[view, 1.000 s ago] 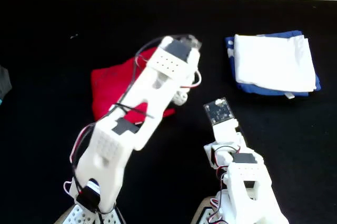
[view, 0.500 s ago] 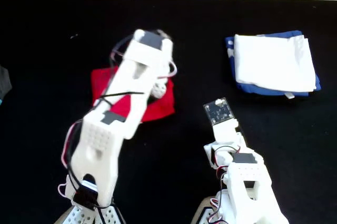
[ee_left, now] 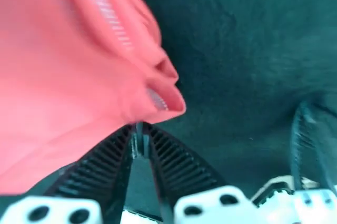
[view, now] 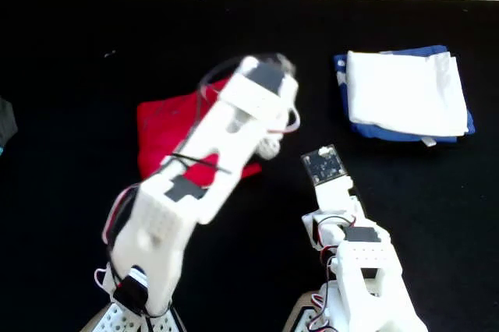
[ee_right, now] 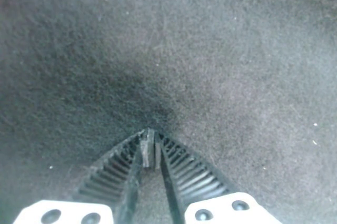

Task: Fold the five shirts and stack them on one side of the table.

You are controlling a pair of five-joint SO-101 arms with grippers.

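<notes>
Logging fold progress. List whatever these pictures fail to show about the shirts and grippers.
Red shirt, high view: its right part hidden under the left arm, so the fold cannot be judged.
Left gripper, left wrist view: shut at the shirt's hem; blur hides whether cloth is pinched.
White shirt on blue shirt, high view: anything between is covered.
Grey thing, high view: cut off by the left edge.

Bright, even light lies on the black worktop [view: 70,51]. The white shirt [view: 405,90] is nearly washed out. A soft shadow sits just ahead of the right pincer [ee_right: 151,148].
</notes>
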